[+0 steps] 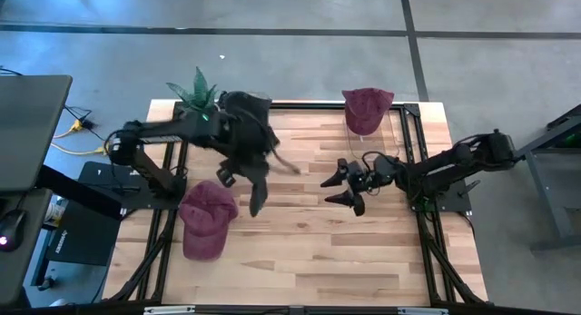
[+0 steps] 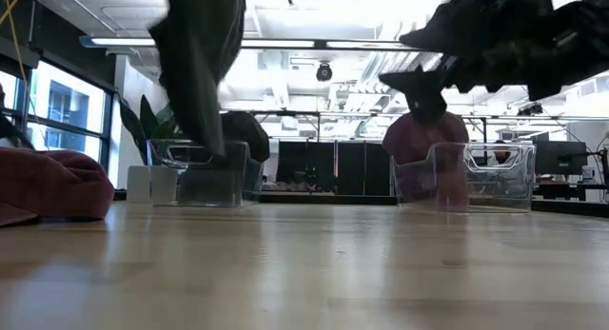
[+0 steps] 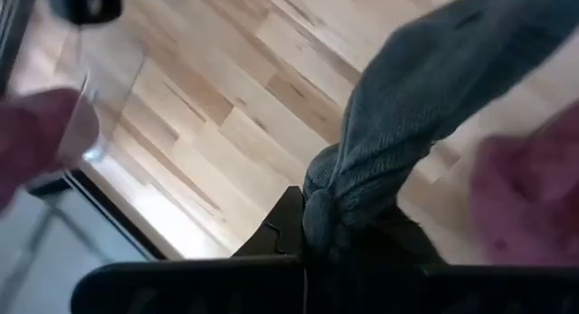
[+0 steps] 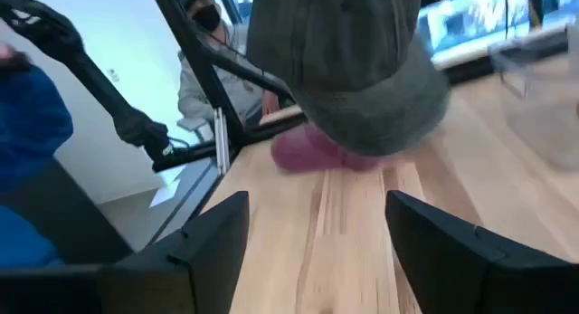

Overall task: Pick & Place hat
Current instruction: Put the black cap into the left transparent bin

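A pale wooden worktop [image 1: 309, 251] on a dark frame stands on a grey floor, with an office of ceiling lights and monitors behind it. The dark grey hat [image 1: 250, 138] hangs in the air over the middle of the worktop, a little left of centre, its fabric pinched in the closed left tool [image 1: 227, 174] and the arm's cable trailing down to the right. A maroon hat [image 1: 207, 217] lies on the worktop just near of it, at the left edge. Another maroon hat [image 1: 366, 108] sits in a clear bin [image 2: 481, 176] at the far right corner; a second clear bin [image 2: 198, 171] stands far left beside a green plant [image 1: 197, 88]. The right tool [image 1: 348, 186] hovers open at centre right, holding nothing. A person [image 4: 210, 65] sits beyond the worktop's edge.
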Robot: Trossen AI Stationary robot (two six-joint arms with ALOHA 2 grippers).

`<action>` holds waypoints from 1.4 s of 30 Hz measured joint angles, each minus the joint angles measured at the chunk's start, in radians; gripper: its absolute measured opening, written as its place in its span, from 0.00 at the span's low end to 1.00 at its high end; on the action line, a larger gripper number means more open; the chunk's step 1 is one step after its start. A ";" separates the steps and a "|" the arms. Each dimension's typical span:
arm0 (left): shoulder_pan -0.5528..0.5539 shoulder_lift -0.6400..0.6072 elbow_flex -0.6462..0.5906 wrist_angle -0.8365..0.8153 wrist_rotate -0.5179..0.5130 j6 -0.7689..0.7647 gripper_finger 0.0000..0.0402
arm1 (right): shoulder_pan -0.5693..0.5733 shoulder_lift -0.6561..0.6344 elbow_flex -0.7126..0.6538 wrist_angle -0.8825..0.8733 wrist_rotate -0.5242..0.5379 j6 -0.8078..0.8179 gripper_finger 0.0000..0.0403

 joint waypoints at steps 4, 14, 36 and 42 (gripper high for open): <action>-0.114 0.057 0.000 0.044 -0.131 0.043 0.00 | -0.050 0.041 0.012 -0.016 -0.093 0.007 0.69; -0.390 0.084 -0.002 0.300 -0.187 0.155 0.00 | -0.072 0.200 0.199 -0.031 -0.372 0.065 0.72; -0.536 0.083 0.000 0.433 -0.263 0.280 0.00 | 0.024 0.653 0.641 -0.081 -0.728 0.118 0.72; -0.536 0.083 0.000 0.431 -0.290 0.276 0.00 | 0.025 0.669 0.653 -0.100 -0.690 0.120 0.72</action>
